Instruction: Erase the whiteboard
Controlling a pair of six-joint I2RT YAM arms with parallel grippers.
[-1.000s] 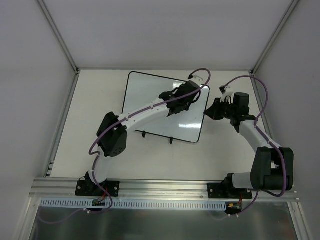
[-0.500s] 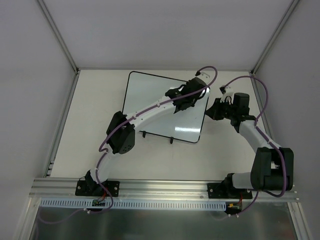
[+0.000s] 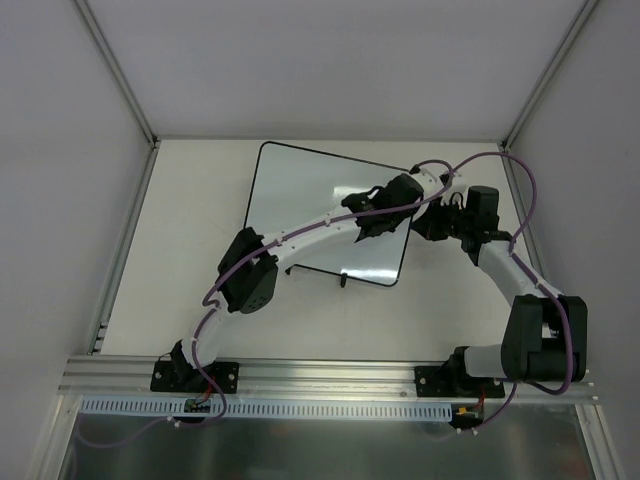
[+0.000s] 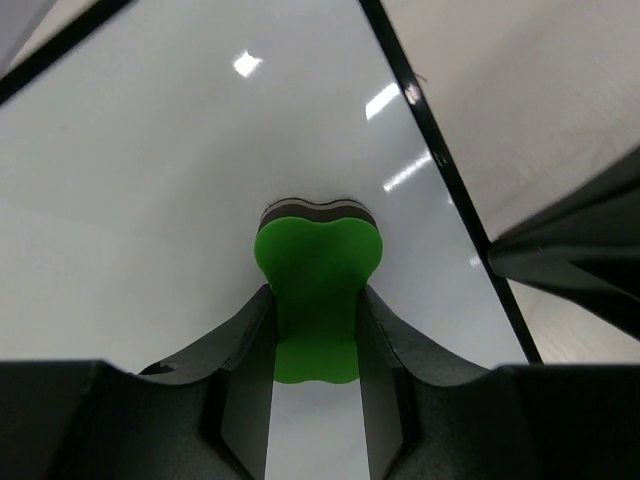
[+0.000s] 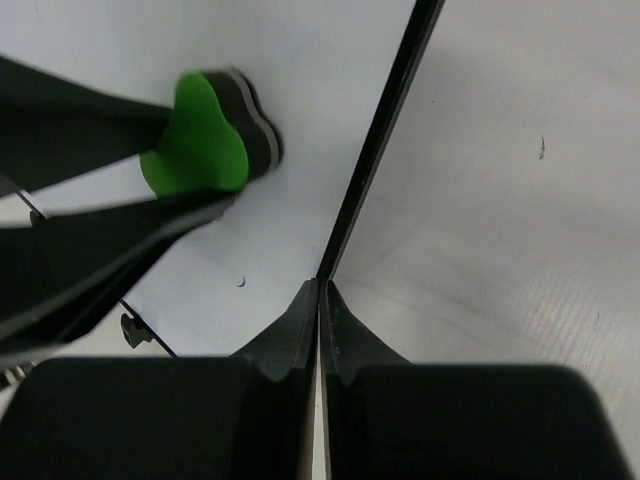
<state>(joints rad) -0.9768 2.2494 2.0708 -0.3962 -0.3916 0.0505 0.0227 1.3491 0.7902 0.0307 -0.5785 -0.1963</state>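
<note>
The whiteboard (image 3: 300,195) stands tilted on the table, white with a thin black rim. My left gripper (image 3: 368,225) is over its right part, shut on a green eraser (image 4: 318,262) whose dark felt face presses on the board (image 4: 150,200). In the left wrist view the left gripper (image 4: 315,305) has a finger on each side of the eraser's narrow waist. My right gripper (image 3: 416,224) is shut, its tips (image 5: 320,290) touching the board's right rim (image 5: 385,130). A tiny blue mark (image 5: 241,282) shows on the board near the eraser (image 5: 205,135).
Two small black feet (image 3: 342,281) stick out from the board's near edge. Beige table (image 3: 190,260) surrounds the board. Grey walls with metal corner posts (image 3: 118,70) close in the back and sides. The two arm bases sit on the near rail (image 3: 330,378).
My left gripper has slid the eraser rightwards across the board, towards its right rim and the right gripper. The right arm has stayed put.
</note>
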